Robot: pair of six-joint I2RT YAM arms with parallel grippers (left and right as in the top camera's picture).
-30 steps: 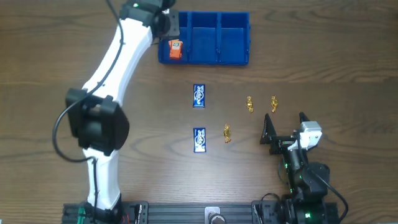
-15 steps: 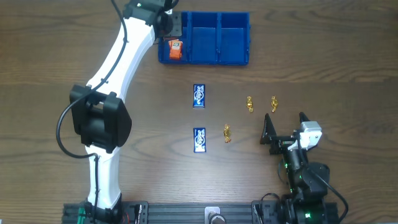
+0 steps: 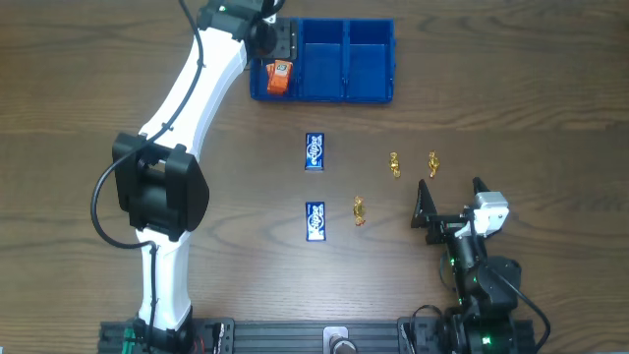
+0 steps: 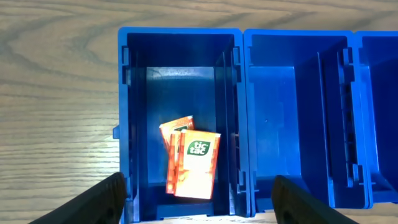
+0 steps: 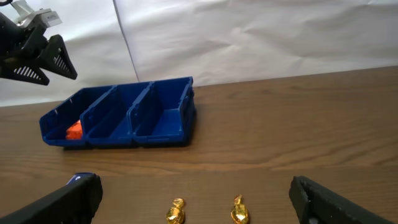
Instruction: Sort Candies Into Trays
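Surface: dark wood-grain table (image 3: 531, 108), boards running across. A black rail lies along the near edge where both arm bases stand.

Room: a creased white sheet (image 5: 261, 37) hangs behind the table's far edge.

Tray (image 3: 369, 93): blue, three compartments in a row, at the far side of the table left of centre. The left compartment holds two orange boxes (image 4: 193, 163), one lying partly over the other and tilted against the floor of the bin. The middle and right compartments show bare blue floor.

Left gripper (image 4: 198, 190): hangs above the tray's left compartment, fingers spread wide to either side of it, holding nothing. The orange boxes lie below, between the two fingers and apart from them. From the right wrist view it sits clear above the tray's left end.

Right gripper (image 3: 450, 192): raised over the near right of the table, fingers spread apart, nothing between them.

Loose on the table, all well apart from the tray:
- Two blue packets (image 3: 314, 151) (image 3: 314, 220) mid-table, one nearer the tray and one nearer the bases, lined up with a gap between.
- Three gold candies. Two (image 3: 394, 164) (image 3: 432, 162) lie side by side just ahead of the right gripper. A third (image 3: 359, 209) lies just beside the nearer blue packet, not touching it.
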